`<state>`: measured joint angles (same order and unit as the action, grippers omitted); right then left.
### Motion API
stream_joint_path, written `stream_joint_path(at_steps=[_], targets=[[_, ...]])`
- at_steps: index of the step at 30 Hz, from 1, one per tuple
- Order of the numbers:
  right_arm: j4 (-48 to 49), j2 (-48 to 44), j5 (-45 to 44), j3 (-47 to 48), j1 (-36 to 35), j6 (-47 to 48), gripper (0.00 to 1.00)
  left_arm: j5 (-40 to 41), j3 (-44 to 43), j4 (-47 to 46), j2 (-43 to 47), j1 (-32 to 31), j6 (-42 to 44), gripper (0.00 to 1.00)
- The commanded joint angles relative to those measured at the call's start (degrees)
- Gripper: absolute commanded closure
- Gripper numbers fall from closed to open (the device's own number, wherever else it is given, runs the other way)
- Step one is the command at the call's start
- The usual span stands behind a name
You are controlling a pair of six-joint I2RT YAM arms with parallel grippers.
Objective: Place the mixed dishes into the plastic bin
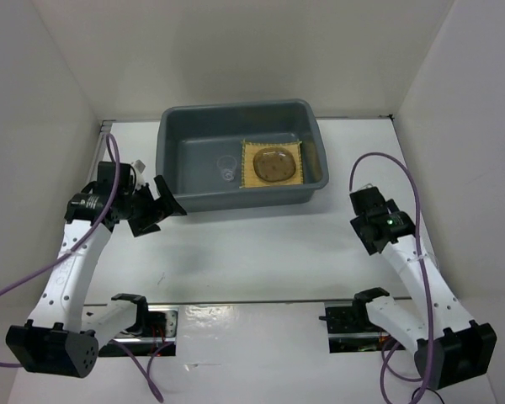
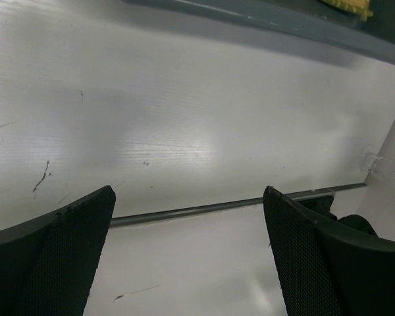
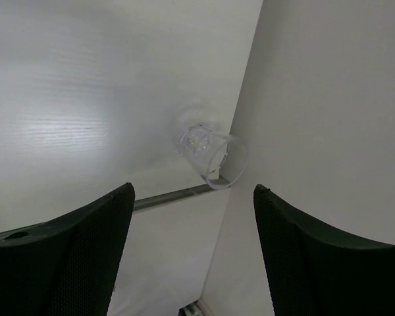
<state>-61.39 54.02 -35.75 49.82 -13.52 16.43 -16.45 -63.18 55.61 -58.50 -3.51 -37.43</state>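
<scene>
Top external: grey bin (image 1: 236, 202) sits on the white table (image 1: 261, 252), ahead of both arms. Left gripper (image 1: 162, 212) hangs just beside the bin's near left corner; whether a finger touches the wall, cannot tell. Right gripper (image 1: 360, 223) is well apart from the bin, off its right end, near the side wall (image 1: 454, 126).

Bin contents:
- tan mat (image 1: 299, 177) lies flat on the bin floor, at the end toward the right gripper
- round see-through plate (image 1: 275, 164) rests on the mat, roughly centred
- small clear cup (image 1: 228, 168) stands just beside the mat, on the side toward the left gripper

Left wrist: left gripper (image 2: 189, 197) has its fingers spread wide with nothing between them. Bare table below. A thin grey strip (image 2: 217, 209) crosses the table between the fingers. The bin's wall (image 2: 283, 23) runs across ahead of the fingertips, apart from them.

Right wrist: right gripper (image 3: 192, 191) also has its fingers spread wide, holding nothing. A second cup stands upright ahead of the fingers, slightly toward the right-hand finger, at the foot of the side wall (image 3: 329, 99). Its mouth faces up. It is clear of both fingers and outside the bin.
</scene>
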Motion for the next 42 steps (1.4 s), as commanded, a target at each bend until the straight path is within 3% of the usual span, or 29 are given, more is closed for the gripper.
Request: stream_joint_path(at_steps=[1, 8, 16, 28, 35, 42], targets=[[7.15, -4.62, -6.43, -5.16, 1.82, 0.71, 0.22, -1.92, -0.63, -0.34, -0.74, 0.34, 2.44, 0.01], [14.62, -8.84, -3.98, -16.15, 15.53, 10.37, 0.22, -2.54, -0.63, 1.51, -2.06, 0.34, 2.98, 0.01], [21.65, -9.46, -6.97, -22.58, 15.54, 10.38, 0.22, -2.54, -1.33, 3.44, -2.58, 0.34, 2.45, 0.01], [21.65, -11.39, -3.01, -24.07, 16.16, 9.23, 0.24, -1.39, -1.95, 4.68, -3.64, 0.34, 2.98, 0.01], [22.27, -18.15, -2.23, -24.60, 21.33, 13.19, 0.24, -1.92, -2.56, 5.21, -4.78, 0.34, 2.98, 0.01], [21.75, -17.02, 2.87, -24.60, 27.39, 13.90, 0.25, -1.92, -6.25, 7.40, -8.11, 0.34, 4.82, 0.01]])
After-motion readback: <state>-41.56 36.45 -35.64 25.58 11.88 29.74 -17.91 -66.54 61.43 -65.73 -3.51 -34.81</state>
